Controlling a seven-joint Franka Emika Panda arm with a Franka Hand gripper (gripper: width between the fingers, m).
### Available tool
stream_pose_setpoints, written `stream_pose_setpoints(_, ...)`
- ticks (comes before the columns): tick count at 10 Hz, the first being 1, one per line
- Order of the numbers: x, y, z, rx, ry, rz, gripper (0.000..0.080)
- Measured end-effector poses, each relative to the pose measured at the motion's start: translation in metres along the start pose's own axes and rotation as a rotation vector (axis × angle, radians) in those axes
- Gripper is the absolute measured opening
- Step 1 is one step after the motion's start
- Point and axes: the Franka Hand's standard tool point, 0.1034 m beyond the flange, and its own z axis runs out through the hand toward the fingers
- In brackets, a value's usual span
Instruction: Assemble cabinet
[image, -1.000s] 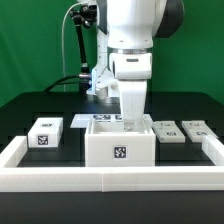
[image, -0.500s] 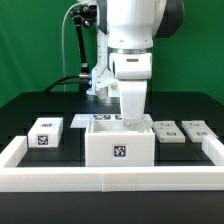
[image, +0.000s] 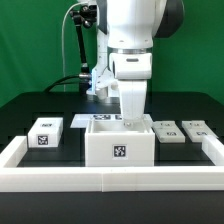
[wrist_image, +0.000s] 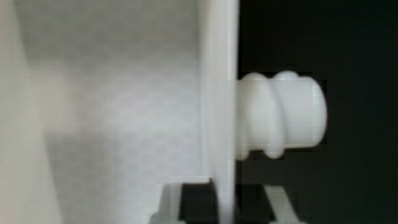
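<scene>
Though it blurs, the boxy cabinet seems smooth.

Part count, my screen
I see one cabinet, one big tagged block, two flat blocks, one marker board.

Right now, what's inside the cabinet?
The claw reaches into the cabinet's open top, fingers pinching one white wall. The cabinet's front hides the floor and anything lying inside.
</scene>
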Motion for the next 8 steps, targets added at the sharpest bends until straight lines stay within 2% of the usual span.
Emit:
stream_pose_setpoints(1,0.004,0.003,0.0,-0.002,0.001,0.006,0.0035)
stream_pose_setpoints(3,0.023,0.018,-0.002,-0.019,0.009,0.007,0.0035)
stream_pose_setpoints(6,0.059,0.026,-0.003,-0.029,0.023,0.023,0.0035)
stream_pose_setpoints(8,0.083,0.032,-0.003,-0.045,0.034,0.041,0.0035)
